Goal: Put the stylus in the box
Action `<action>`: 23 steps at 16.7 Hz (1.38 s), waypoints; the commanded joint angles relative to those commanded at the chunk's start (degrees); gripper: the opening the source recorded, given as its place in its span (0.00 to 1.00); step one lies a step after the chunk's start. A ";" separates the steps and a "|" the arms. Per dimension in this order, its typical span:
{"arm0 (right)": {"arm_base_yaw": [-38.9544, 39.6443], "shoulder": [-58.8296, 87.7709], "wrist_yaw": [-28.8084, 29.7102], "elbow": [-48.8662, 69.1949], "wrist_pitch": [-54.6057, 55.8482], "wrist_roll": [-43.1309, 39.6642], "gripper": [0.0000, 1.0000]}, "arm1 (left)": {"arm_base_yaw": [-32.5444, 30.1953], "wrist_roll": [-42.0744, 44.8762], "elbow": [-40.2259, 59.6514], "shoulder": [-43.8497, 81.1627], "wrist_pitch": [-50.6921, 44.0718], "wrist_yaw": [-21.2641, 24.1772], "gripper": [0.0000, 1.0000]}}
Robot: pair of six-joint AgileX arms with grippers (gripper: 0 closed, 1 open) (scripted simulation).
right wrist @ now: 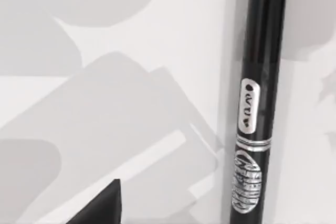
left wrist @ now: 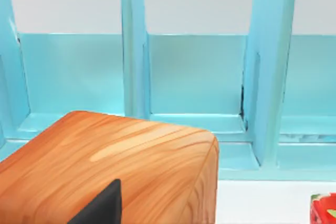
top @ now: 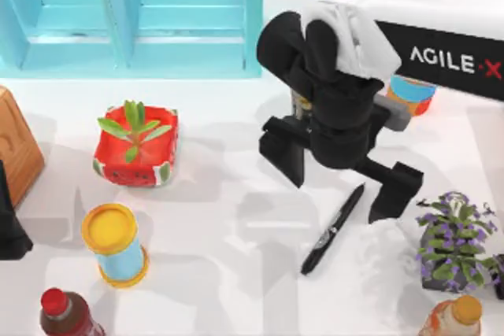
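At the counter's [top: 236,273] far left edge the left arm sits parked beside a wooden block [left wrist: 105,171]; whether its pincer is spread or closed cannot be told. Behind it, along the back, stands the turquoise box [top: 189,37] with its upright dividers. Moving right come a red watermelon-patterned planter [top: 135,147], a yellow-lidded can [top: 115,243] and a red-capped bottle [top: 64,312].

Right of centre, the right pincer [top: 339,175] hangs above the counter with its jaws spread wide and nothing between them. The stylus [top: 333,228] lies flat and diagonal just below it, its upper end between the two fingers, its lower end reaching toward the near edge.

The stylus looks light, rigid and smooth, so it probably slips or rolls if pinched off-centre. The mid-shaft, near its silver markings [right wrist: 248,145], seems the best place to grip, with the jaws closing across the barrel rather than along it.

The arm's casing reads "AGILE·X" [top: 453,62]. The small white print on the stylus cannot be read. Farther right stands a purple-flowered plant [top: 455,241].
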 joint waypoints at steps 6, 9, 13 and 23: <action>0.98 4.27 -0.11 -8.31 12.80 0.94 1.00 | 0.00 0.00 0.00 0.00 0.00 0.00 1.00; -1.04 5.20 0.14 -10.91 16.22 -1.01 1.00 | 0.00 0.00 0.00 0.00 0.00 0.00 1.00; -1.79 5.08 0.25 -11.51 16.72 -1.69 1.00 | 0.00 0.00 0.00 0.00 0.00 0.00 1.00; -1.79 5.08 0.25 -11.51 16.72 -1.69 0.32 | 0.00 0.00 0.00 0.00 0.00 0.00 1.00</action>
